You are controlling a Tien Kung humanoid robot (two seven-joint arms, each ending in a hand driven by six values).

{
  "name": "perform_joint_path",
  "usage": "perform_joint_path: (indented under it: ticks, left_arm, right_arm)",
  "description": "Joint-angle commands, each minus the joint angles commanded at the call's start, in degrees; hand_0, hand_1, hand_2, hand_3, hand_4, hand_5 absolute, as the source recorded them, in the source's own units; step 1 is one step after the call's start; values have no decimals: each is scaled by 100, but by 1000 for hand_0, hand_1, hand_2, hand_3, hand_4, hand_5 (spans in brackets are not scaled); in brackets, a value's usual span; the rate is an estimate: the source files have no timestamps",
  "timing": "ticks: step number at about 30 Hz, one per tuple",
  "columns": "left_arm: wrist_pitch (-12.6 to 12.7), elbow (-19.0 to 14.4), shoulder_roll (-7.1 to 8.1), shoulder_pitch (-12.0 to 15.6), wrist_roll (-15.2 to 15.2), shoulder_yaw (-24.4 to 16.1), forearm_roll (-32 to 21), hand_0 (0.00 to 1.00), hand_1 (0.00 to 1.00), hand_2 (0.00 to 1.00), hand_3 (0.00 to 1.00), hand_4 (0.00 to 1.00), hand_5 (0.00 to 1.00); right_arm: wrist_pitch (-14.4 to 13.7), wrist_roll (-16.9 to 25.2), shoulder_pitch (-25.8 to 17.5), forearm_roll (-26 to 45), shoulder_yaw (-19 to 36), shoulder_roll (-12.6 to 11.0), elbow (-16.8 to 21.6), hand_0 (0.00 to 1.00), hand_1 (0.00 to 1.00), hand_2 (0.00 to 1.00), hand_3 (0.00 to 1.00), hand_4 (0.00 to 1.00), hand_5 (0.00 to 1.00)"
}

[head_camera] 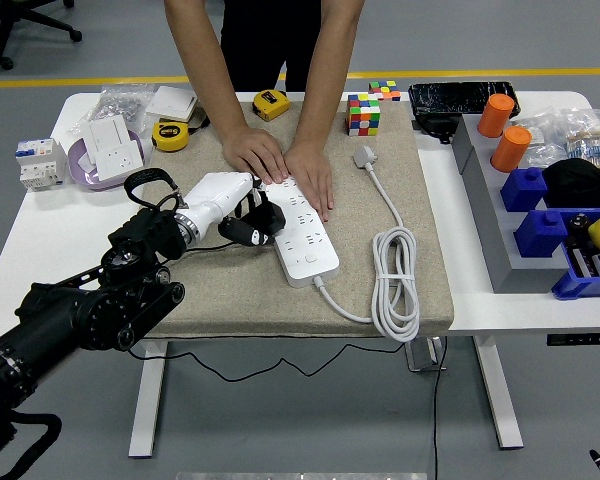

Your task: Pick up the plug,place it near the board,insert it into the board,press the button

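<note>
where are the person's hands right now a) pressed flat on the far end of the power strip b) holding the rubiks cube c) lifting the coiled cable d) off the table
a: both of the person's hands lie flat, side by side, on the far end of the white power strip on the beige mat, while the rubik's cube and the coiled cable lie untouched.
</note>
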Motion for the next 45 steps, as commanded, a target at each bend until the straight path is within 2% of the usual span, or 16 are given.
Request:
perform_joint_path:
  ticks: [21,22,27,28,33,34,39,40,45]
  left_arm:
    - [-147,13,-13,-9,7,99,-10,441,364,392,499,765,112]
    - [-164,15,-12,-10,6,103,-18,476,473,512,531,871,144]
    - [-255,26,-11,-7,-7,117,-91,476,473,512,531,871,144]
    - [-265,27,-11,-6,-10,119,-107,624,672,609,590,998,253]
    - [-320,30,-15,7,-34,108,-206,624,672,609,590,998,253]
    - [-352,30,-17,7,-46,92,-263,712,737,688,716,998,351]
    - [-444,29,-18,-5,-74,70,-439,712,737,688,716,998,351]
    - [-482,24,-18,-6,-82,55,-503,768,792,736,777,998,600]
    - [-725,-29,-3,0,-112,-8,-823,768,792,736,777,998,600]
  right_arm:
    - [-40,25,-15,23,-25,-2,0,748,745,727,779,998,909]
    - [-39,26,-17,27,-28,-2,0,748,745,727,780,998,910]
    - [-31,28,-30,26,-27,0,0,748,745,727,780,998,910]
    - [-29,28,-31,25,-25,0,0,748,745,726,779,998,911]
    - [-13,31,-41,1,4,2,0,748,745,726,779,998,911]
    - [-9,31,-42,0,8,3,0,753,745,725,779,998,911]
    - [0,37,-35,-1,28,5,0,753,745,725,779,998,911]
    - [4,42,-33,4,31,4,0,756,745,725,778,998,912]
    - [22,71,-29,15,61,6,0,756,745,725,778,998,912]
